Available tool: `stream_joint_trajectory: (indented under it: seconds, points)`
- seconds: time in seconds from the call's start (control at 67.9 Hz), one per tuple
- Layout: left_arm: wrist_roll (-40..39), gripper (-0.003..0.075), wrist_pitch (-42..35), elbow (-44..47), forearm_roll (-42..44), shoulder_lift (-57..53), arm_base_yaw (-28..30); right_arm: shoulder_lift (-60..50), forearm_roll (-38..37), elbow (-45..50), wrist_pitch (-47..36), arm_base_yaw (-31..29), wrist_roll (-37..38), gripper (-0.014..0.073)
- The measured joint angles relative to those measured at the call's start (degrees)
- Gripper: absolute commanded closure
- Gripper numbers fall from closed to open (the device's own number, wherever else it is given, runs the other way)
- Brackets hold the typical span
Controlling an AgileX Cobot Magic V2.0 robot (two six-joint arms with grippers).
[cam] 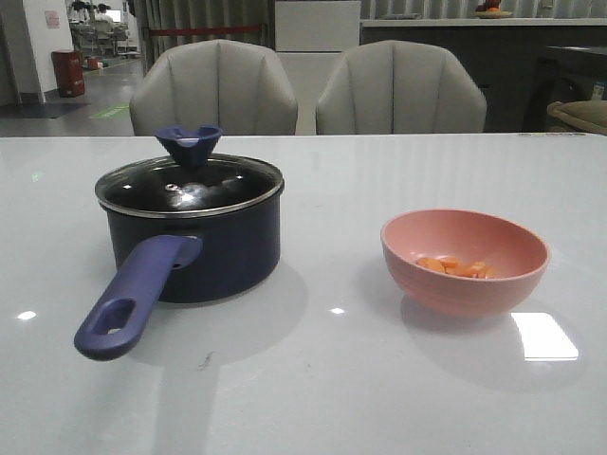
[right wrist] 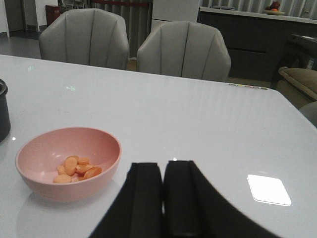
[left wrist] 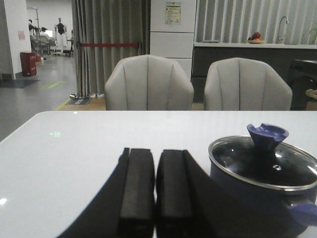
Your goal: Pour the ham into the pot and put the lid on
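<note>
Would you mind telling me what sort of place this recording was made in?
Probably a staged dining corner in a large indoor hall: a white table with two padded chairs, a counter with a tap, and an open corridor beyond a curtain.

Room between my two obstacles
The pot, its lid seated and handle jutting toward me, blocks my left; the pink bowl blocks my right, with bare table between them
</note>
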Motion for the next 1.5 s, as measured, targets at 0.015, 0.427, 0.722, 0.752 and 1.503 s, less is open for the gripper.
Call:
stream_joint_trajectory:
  seconds: [0.015,0.427,0.722,0.752,1.503]
  points:
    - [0.0,0.0607,-1.0,0.0,0.1,0.0,0.0,0.0,0.0,0.0,0.0,0.0,0.0,0.0435]
    - [0.0,0.0607,-4.9,-8.6,0.2,2.1,0.0,0.0,0.0,0.0,0.0,0.0,0.0,0.0435]
    - [0.0,0.0607,15.3,-20.6,0.2,10.6,0.0,0.0,0.0,0.0,0.0,0.0,0.0,0.0435]
    - [0.0,0.0607,15.9,-20.7,0.2,11.0,0.0,0.0,0.0,0.0,0.0,0.0,0.0,0.0435]
    - [0.0,0.0112,24.6,-20.8,0.7,13.5,0.0,0.0,0.0,0.0,0.0,0.0,0.0,0.0435]
